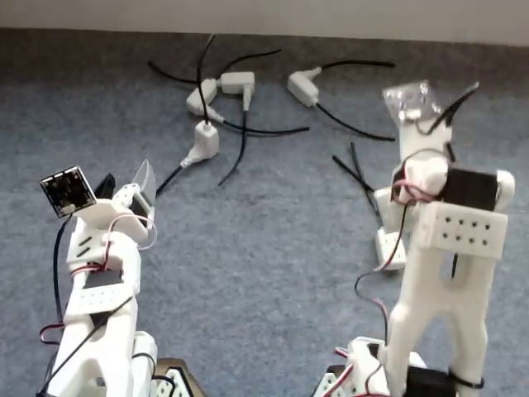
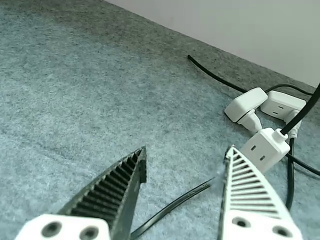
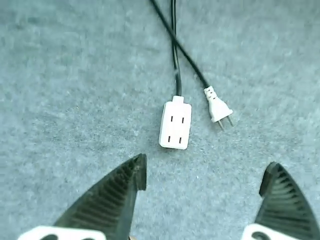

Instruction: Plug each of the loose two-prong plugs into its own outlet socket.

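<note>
A loose two-prong plug [image 3: 219, 109] is lying flat on the grey felt counter [image 3: 60, 75], with its prongs pointing toward the right wrist camera. Just beside it, but not touching, a white socket block [image 3: 175, 125] is lying with two pairs of slots facing up. The plug is lying outside of them. Their two black cords [image 3: 175, 45] are crossing each other farther away on the felt. The right jaws are hanging above this pair, spread wide and pinching nothing. In the high view the right arm [image 1: 450, 223] is covering part of this socket block.

On the other side, a second socket block [image 2: 262, 150] is lying near the tip of one left jaw, showing one pair of slots to the left wrist camera, and a black cord is leaving it. Behind it an angled white plug body [image 2: 245, 106] and a third socket block [image 2: 282, 105] are lying against each other. I cannot tell if one is sitting inside the other. The left jaws are also spread apart and pinching nothing, low over the felt, and a thin black cord [image 2: 170, 210] is passing under them.

In the high view one more white angled connector [image 1: 304, 87] is lying apart from this group, nearer to the right arm's side.
</note>
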`<state>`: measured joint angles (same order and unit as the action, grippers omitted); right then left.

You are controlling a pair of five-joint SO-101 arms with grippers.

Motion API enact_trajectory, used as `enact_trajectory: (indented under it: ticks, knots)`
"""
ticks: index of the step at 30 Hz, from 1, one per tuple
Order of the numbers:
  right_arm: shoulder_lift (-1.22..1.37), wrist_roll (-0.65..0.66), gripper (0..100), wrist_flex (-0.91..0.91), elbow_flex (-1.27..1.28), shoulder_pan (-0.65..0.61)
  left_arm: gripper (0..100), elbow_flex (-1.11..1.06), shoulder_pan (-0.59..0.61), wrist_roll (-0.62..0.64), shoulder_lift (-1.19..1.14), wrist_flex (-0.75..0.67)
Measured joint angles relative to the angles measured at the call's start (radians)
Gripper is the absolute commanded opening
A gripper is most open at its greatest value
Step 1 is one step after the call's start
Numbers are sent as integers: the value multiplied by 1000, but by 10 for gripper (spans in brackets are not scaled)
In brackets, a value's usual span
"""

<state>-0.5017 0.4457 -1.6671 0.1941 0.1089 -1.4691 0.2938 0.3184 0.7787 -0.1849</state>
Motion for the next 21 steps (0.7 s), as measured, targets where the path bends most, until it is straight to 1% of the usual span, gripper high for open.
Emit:
enact_trajectory:
  ticks: [4,7,11,15,18,20,21]
  knots:
    - [-37,0,347,146,272,40,252,0,0,0,0,0]
    - [-23,0,347,253,382,64,252,0,0,0,0,0]
    - [48,0,347,385,476,57,252,0,0,0,0,0]
    - [150,0,347,559,552,58,252,0,0,0,0,0]
    - [250,-2,345,661,569,57,252,0,0,0,0,0]
    - [319,-2,320,689,569,57,252,0,0,0,0,0]
    - [351,-2,289,695,569,57,252,0,0,0,0,0]
